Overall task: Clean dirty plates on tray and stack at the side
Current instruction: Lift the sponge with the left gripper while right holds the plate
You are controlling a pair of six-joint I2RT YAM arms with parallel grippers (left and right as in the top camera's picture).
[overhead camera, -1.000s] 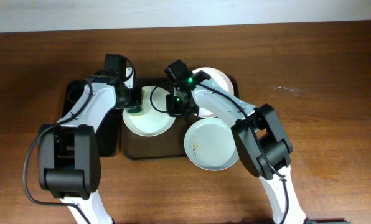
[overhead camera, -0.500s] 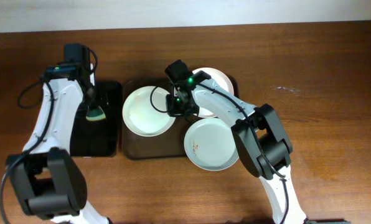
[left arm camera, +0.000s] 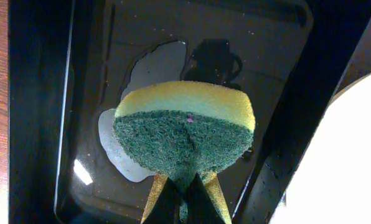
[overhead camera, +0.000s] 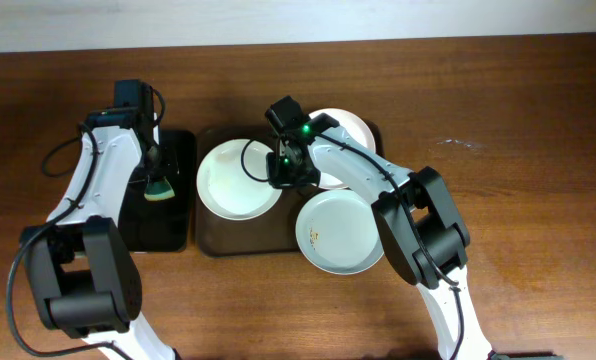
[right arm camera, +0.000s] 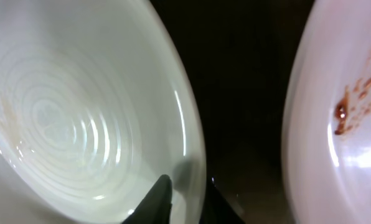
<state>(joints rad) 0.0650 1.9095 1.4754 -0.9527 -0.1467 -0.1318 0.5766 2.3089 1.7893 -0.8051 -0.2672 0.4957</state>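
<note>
Three round plates lie on the brown tray point(overhead camera: 210, 243). One white plate point(overhead camera: 233, 180) is at the left, another white plate at the back right, and a white plate with brown smears point(right arm camera: 353, 106) at the front right. My right gripper point(overhead camera: 283, 170) is slightly open at the right rim of the left plate point(right arm camera: 79, 106). My left gripper point(overhead camera: 156, 178) is shut on a yellow and green sponge point(left arm camera: 184, 134) and holds it over the black tray point(overhead camera: 168, 215).
The black tray point(left arm camera: 279, 74) holds a puddle of water point(left arm camera: 149, 68) under the sponge. It stands just left of the brown tray. Bare wooden table point(overhead camera: 518, 150) lies to the right and in front.
My left gripper carried the sponge off the left plate and over to the black tray, then shifted slightly right. My right gripper has stayed at the plate's rim and is opening slightly.
</note>
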